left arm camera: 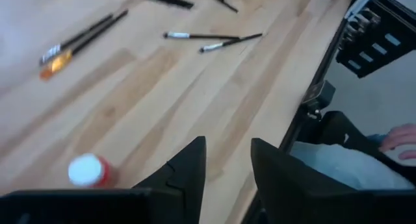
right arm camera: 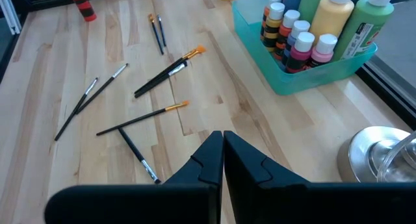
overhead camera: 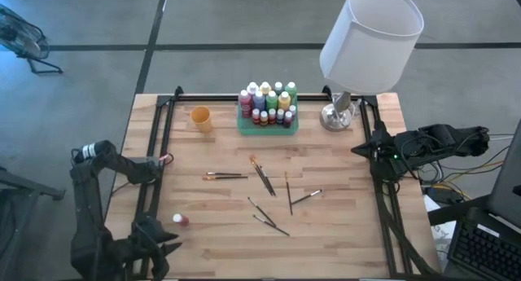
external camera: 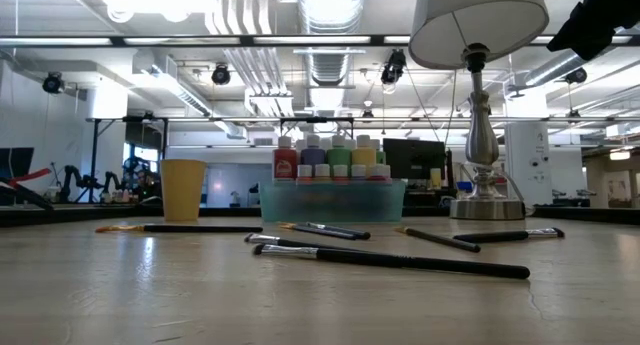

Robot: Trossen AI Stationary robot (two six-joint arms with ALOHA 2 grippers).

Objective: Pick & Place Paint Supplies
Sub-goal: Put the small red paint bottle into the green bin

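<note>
Red paint bottle (overhead camera: 181, 220) — beside left gripper (overhead camera: 155, 232)

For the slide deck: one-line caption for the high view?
Left tool open near lone red bottle; brushes scattered mid-table, bottles in green tray.

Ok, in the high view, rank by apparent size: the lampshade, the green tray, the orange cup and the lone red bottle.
Largest to smallest:
1. lampshade, though it sits nearer the overhead camera, so its size is exaggerated
2. green tray
3. orange cup
4. red bottle, lying alone near the left arm
</note>
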